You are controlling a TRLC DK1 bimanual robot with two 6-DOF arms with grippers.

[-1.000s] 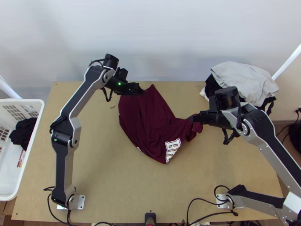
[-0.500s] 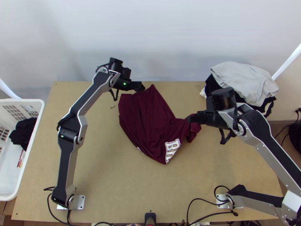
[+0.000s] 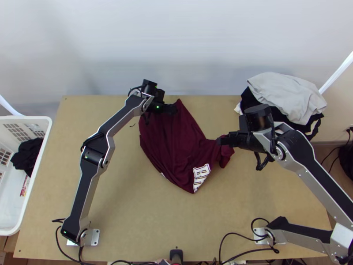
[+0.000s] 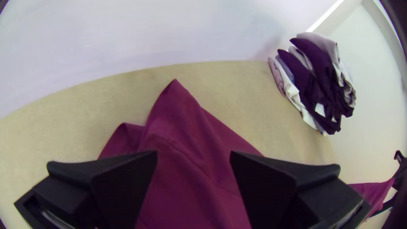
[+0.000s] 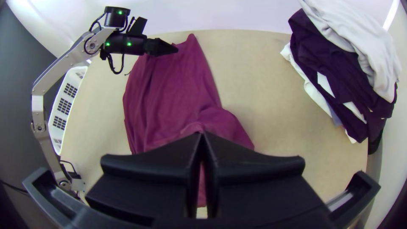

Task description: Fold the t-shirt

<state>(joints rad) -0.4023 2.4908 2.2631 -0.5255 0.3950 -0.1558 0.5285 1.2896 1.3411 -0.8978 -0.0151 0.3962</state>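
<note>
Maroon t-shirt [image 3: 170, 141]: crumpled on the counter [image 3: 132, 212], between both pairs of jaws.
Left gripper [image 4: 193, 153]: jaws apart, just above cloth.
Right gripper [image 5: 202, 133]: jaws pinching one end.
Trouble: a right tug could drag the loose part away.

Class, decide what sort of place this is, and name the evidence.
Probably a robotics workspace for practising laundry handling: two robot arms stand fixed to a wooden table, a maroon t-shirt lies rumpled between them, and a heap of clothes sits at the far right corner.
</note>
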